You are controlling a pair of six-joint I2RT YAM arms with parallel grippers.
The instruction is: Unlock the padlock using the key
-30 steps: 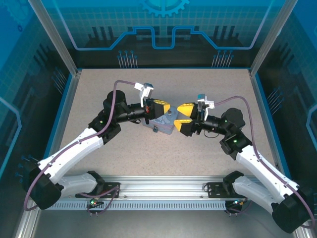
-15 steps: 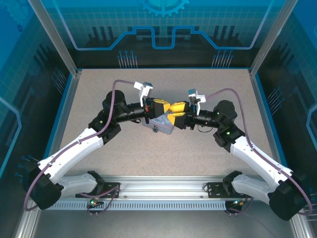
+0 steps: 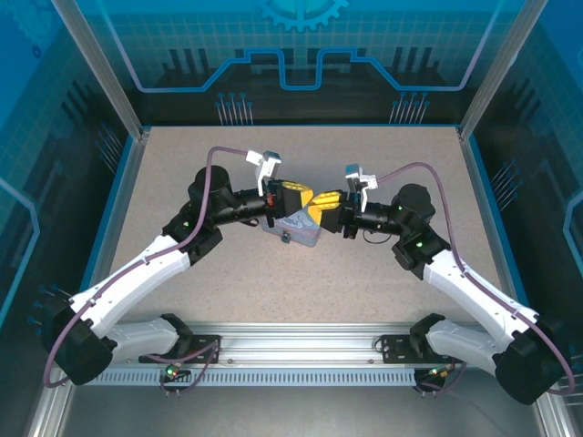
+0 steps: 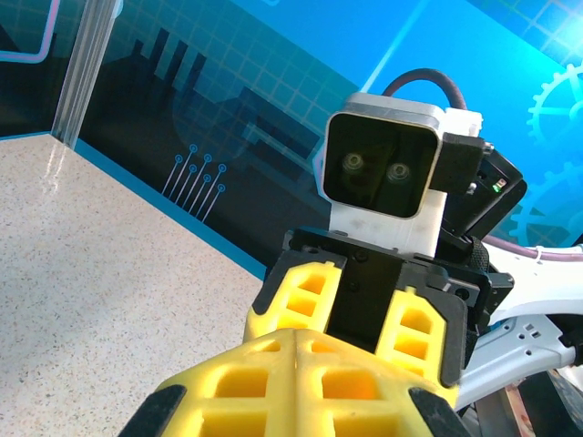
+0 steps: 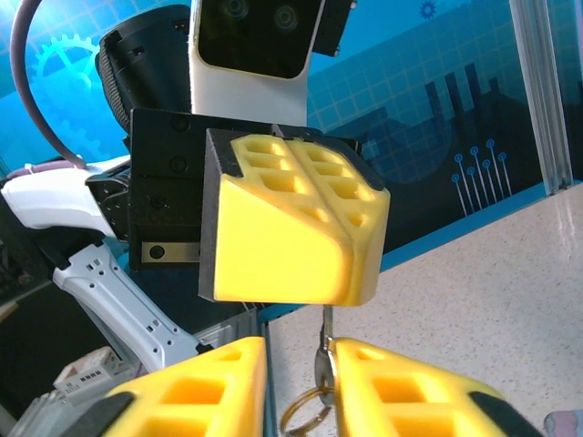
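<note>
Both arms meet in the middle of the surface (image 3: 392, 164), right above the pale blue tin (image 3: 301, 229). The left tool (image 5: 296, 228) is pinched fully shut, and out from under its yellow fingers hangs a thin metal sliver. That's the key (image 5: 324, 362), with a wire ring (image 5: 301, 414) dangling at its lower end. Held up in the air like this, the key is clear of the tin, so the other arm can get at it.

And here's the right tool (image 5: 299, 387), nose to nose with the left, jaws narrow and set one on either side of the key. From its own wrist camera one pad looks right against the metal, while a slim gap shows on the other side, so I wouldn't call it a grip yet.

My read is a hand-over or a re-grip, to get a better hold for turning. The padlock (image 3: 285, 238), as best I can judge, is the small dark speck at the near edge of the tin, below both tools. It is too tiny to be sure.

The key hasn't met the lock, so it's early in the task. The risk is that the key drops if the left tool lets go before the right has a firm hold.
</note>
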